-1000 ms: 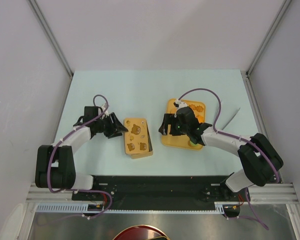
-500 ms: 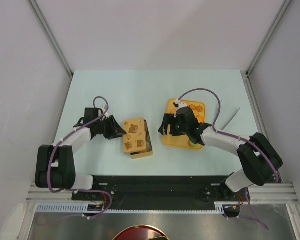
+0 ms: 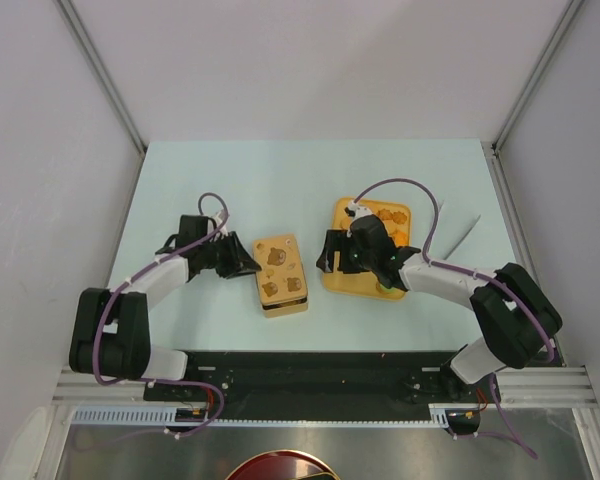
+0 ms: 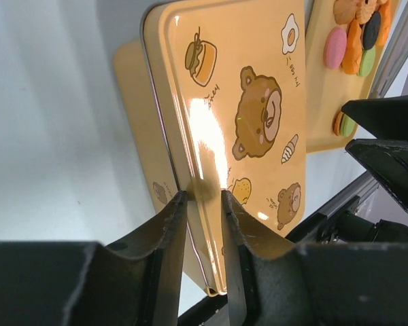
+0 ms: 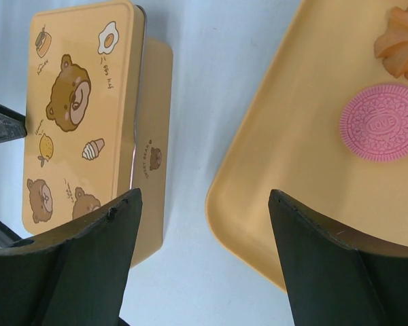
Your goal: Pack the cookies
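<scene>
Tabletop (image 3: 280, 180): both arms reach inward from the lower edge of the top view.

Left arm (image 3: 150, 280): bent, forearm pointing right. Left claw (image 4: 204, 198) is clamped on the lid's (image 5: 75, 102) near rim, one finger on each face.

Right arm (image 3: 440, 282): stretched left across the tray (image 5: 292, 176). Right claw (image 5: 204, 197) is spread wide, holding nothing, over the strip of tabletop between box (image 5: 160, 88) and tray.

The lid sits offset on the box; the top and wrist views show the box's side past it.

Cookies (image 5: 384, 122): on the tray. A pink one is at right in the right wrist view; pink, black and green ones show at upper right in the left wrist view.

The box lies well apart from the tabletop's edges.
</scene>
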Tool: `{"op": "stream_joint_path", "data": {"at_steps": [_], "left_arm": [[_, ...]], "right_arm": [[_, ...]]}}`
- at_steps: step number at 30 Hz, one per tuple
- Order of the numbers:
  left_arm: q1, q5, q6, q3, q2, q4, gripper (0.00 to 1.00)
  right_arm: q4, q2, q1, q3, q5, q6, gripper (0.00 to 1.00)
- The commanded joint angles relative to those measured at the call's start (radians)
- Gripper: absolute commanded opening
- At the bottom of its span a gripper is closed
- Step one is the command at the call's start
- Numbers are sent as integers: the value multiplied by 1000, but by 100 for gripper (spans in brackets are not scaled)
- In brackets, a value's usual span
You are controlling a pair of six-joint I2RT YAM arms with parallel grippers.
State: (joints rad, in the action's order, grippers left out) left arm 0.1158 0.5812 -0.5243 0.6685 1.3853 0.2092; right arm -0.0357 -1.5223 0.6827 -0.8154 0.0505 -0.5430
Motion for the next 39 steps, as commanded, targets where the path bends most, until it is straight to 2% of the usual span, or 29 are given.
{"op": "stream_joint_path", "data": {"at_steps": [1, 7, 12, 21, 31, 39], "left_arm": [[33, 16, -26, 5, -31, -28, 31], [48, 6, -34, -10, -61, -25, 31], [48, 0, -17, 31, -81, 21, 38], [48, -1, -13, 23, -112, 38, 41], [48, -1, -28, -27, -111, -5, 45], [47, 8, -37, -72, -109, -42, 46]], "right_arm": [[-36, -9, 8, -4, 3, -3, 80], [-32, -10, 11, -13, 0, 2, 80], [-18, -4, 14, -24, -3, 6, 80], [-23, -18, 23, -41, 8, 3, 81], [-122, -53, 14, -45, 146, -51, 87], [-155, -131, 15, -56, 212, -72, 87]]}}
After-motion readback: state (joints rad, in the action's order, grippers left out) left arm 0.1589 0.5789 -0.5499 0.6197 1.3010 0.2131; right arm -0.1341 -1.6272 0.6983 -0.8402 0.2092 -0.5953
